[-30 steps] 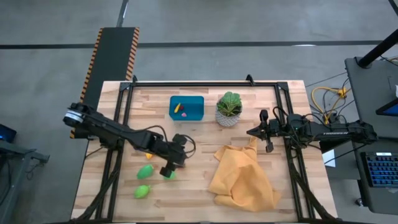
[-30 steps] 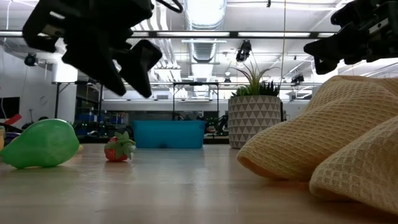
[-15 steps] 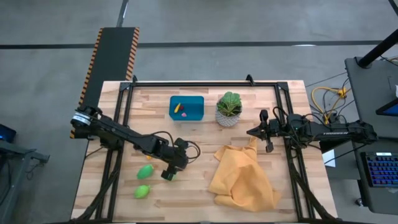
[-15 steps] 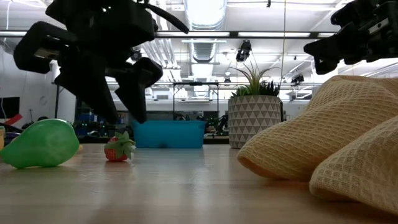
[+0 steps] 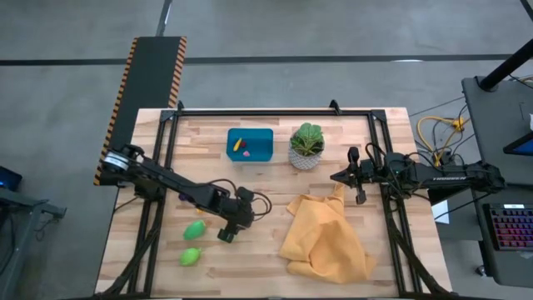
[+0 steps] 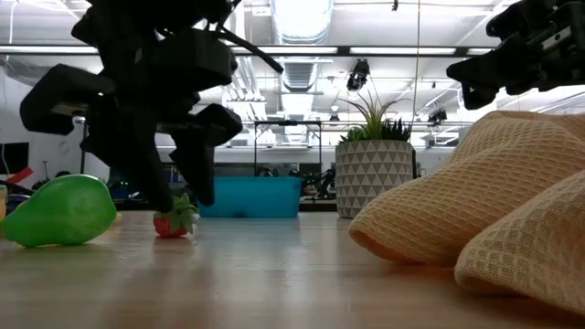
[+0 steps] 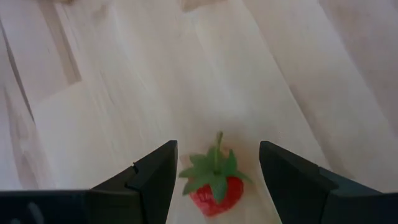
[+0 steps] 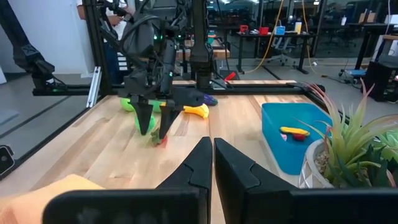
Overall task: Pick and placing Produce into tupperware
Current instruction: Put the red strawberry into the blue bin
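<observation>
A small red toy strawberry (image 7: 214, 185) with a green leaf cap lies on the wooden table. My left gripper (image 7: 217, 149) is open and low over it, one finger on each side, with a gap showing on both sides. In the low view the left gripper (image 6: 183, 203) stands around the strawberry (image 6: 172, 222). The teal tupperware (image 5: 250, 144) sits near the far edge with small yellow and red pieces inside. Two green pieces (image 5: 195, 228) (image 5: 191, 256) lie near the left gripper (image 5: 226, 234). A yellow banana (image 8: 198, 111) lies behind the left arm. My right gripper (image 5: 358, 190) is shut and hovers over the yellow cloth's far corner.
A potted plant in a white patterned pot (image 5: 306, 147) stands right of the tupperware. A crumpled yellow cloth (image 5: 323, 237) covers the table's near right part. A black frame rail (image 5: 275, 111) runs along the far edge. Bare wood shows between the strawberry and the tupperware.
My left gripper has come down from above the table onto the strawberry and stayed open; its fingers now hang a little above the table on both sides of the fruit. The strawberry has kept its place.
</observation>
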Controlling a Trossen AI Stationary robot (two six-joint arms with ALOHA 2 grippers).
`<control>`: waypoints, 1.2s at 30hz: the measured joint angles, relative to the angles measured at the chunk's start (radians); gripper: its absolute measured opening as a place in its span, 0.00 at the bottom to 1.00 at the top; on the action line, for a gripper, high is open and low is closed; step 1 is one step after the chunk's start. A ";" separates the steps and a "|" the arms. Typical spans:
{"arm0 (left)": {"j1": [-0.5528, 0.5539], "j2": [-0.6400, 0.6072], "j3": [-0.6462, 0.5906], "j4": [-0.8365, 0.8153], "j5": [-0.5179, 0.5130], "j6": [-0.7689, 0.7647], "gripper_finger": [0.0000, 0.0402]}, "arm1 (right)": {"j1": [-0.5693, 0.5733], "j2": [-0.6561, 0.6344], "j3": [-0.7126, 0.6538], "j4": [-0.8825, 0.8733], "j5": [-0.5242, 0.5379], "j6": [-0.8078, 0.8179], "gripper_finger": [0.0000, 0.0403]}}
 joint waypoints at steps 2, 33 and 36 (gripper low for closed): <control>0.000 0.011 0.004 0.007 0.000 0.000 0.53 | 0.000 0.000 0.000 0.000 0.000 0.000 0.02; 0.000 0.061 0.027 -0.023 0.000 0.028 0.39 | 0.000 0.000 0.000 -0.001 0.000 0.001 0.02; 0.000 0.061 0.027 -0.029 0.000 0.029 0.35 | 0.000 0.000 0.000 -0.001 0.000 0.001 0.02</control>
